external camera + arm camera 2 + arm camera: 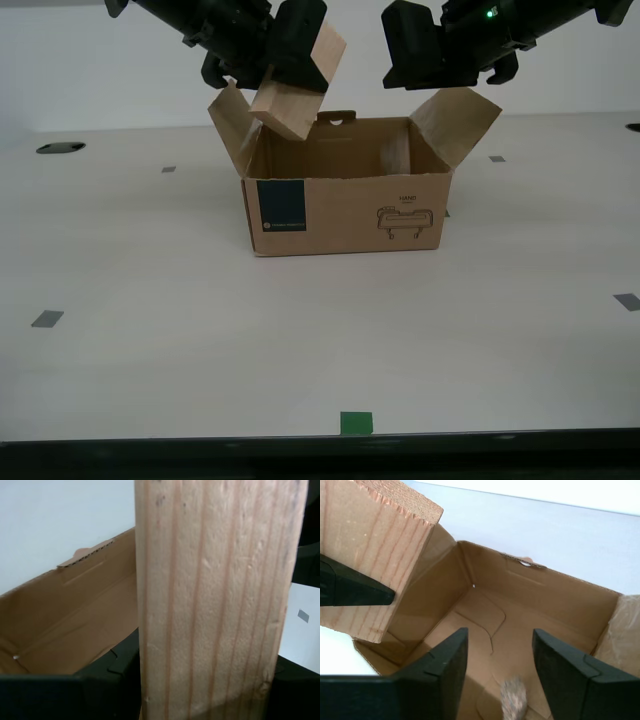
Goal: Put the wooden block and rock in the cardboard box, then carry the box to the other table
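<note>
My second gripper is clamped on the pale tan brick-shaped wooden block, holding it tilted above the open brown corrugated cardboard box, over the end toward the exterior view's left. My first gripper hangs above the other end, jaws spread wide and empty. The small speckled grey-brown rock lies on the box floor

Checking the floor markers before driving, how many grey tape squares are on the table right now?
4 on the table: two beyond the cardboard box, each side, two nearer at the exterior view's edges. The box may hide more.
</note>
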Motion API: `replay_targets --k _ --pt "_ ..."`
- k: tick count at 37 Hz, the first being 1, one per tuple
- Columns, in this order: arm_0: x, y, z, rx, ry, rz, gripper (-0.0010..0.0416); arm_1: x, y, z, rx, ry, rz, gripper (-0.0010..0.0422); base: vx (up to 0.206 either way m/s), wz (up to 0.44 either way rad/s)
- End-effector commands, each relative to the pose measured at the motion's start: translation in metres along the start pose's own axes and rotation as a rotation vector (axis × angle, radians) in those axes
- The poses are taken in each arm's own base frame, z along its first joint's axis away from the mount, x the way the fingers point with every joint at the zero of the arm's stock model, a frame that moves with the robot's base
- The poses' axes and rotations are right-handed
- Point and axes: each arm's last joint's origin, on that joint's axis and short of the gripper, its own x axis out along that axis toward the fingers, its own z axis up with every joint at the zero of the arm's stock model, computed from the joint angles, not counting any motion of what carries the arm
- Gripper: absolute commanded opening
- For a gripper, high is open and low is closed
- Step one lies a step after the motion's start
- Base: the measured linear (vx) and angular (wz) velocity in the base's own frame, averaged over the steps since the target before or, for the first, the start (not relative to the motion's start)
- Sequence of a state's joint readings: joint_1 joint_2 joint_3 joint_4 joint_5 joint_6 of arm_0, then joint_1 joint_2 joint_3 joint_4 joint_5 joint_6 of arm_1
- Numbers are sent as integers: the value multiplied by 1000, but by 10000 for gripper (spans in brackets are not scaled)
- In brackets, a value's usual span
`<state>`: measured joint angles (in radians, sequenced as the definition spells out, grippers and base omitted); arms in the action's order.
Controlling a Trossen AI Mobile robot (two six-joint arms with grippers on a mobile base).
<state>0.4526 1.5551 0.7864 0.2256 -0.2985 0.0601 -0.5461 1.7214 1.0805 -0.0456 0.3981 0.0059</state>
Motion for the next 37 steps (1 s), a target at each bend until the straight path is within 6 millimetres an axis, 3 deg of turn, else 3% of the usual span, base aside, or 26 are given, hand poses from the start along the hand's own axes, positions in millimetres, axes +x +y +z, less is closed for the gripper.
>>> replay_targets --k 1,12,17,24,37 --pt "0 0 1 0 -5 4 204 0 -1 1 3 -4 -7 0 0 0" --pt "0 0 1 0 -5 5 299 0 0 1 3 -4 -6 1 0 0" --pt "0 1 1 -1 -5 5 325 0 0 1 3 -4 -6 27 0 0" --pt "0 1 1 -1 -5 5 329 0 0 1 3 -5 -6 97 0 0" --pt "0 1 1 -1 -5 6 284 -1 0 3 5 -10 -1 219 0 0"
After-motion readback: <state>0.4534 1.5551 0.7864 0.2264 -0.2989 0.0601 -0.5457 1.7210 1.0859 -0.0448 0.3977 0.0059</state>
